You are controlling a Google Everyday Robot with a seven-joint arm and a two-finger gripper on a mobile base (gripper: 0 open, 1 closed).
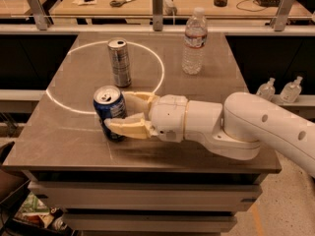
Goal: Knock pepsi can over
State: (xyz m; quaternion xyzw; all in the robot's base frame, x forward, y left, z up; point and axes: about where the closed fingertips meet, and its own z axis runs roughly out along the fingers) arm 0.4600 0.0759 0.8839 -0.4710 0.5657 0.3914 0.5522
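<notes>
The pepsi can (pixel 108 111), dark blue with a silver top, stands near the front left of the brown table (pixel 206 97), on the line of a white circle. My gripper (pixel 118 112) reaches in from the right on a white arm (pixel 246 127). Its fingers are closing, one finger (pixel 138 100) behind the can and the other (pixel 129 129) in front, pressed against the can's lower side. The can sits between the fingers and looks upright or tilted a little to the left.
A taller silver-grey can (pixel 119 62) stands just behind the pepsi can inside the circle. A clear water bottle (pixel 194 42) stands at the back right. Two small bottles (pixel 279 89) sit on a ledge right of the table. The table's front edge is close.
</notes>
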